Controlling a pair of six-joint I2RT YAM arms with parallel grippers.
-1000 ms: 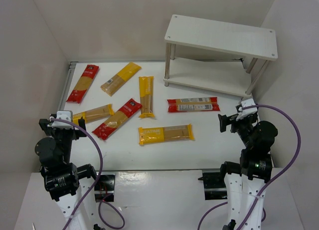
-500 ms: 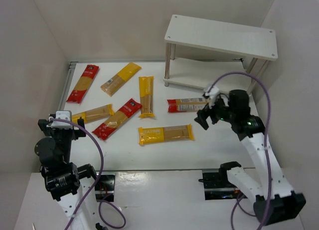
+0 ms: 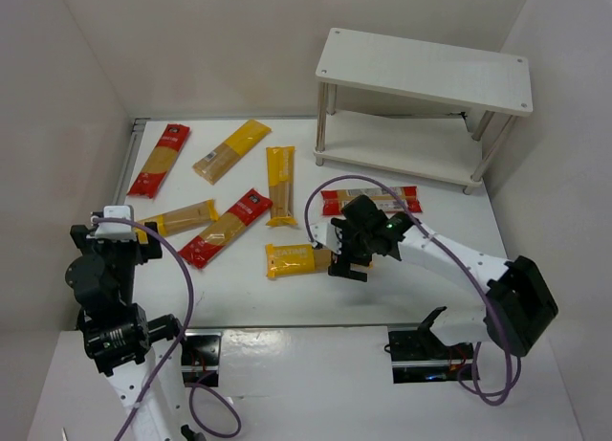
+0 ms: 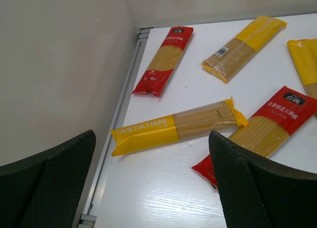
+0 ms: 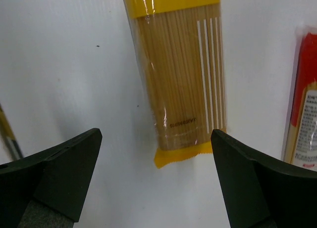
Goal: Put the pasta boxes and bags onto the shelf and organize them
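Observation:
Seven spaghetti packs lie flat on the white table. The nearest is a yellow pack (image 3: pixel 301 259). My right gripper (image 3: pixel 346 261) is open just above that pack's right end, and the pack's clear end (image 5: pixel 181 74) lies between the spread fingers. A red pack (image 3: pixel 371 201) lies just beyond it and shows at the right edge of the right wrist view (image 5: pixel 304 104). My left gripper (image 3: pixel 120 235) is open and empty at the near left, above a yellow PASTATIME pack (image 4: pixel 173 129) and a red pack (image 4: pixel 267 126). The white two-tier shelf (image 3: pixel 426 73) stands at the back right with nothing on it.
At the back left lie a red pack (image 3: pixel 160 160) and a yellow pack (image 3: pixel 231 150). Another yellow pack (image 3: pixel 279 184) lies in the middle. A metal rail (image 4: pixel 124 119) and a wall run along the table's left edge. Walls close in the back and right.
My right arm has swung from the near right across to the middle and lowered over the near yellow pack's end. The left arm has barely moved. No pack has shifted.

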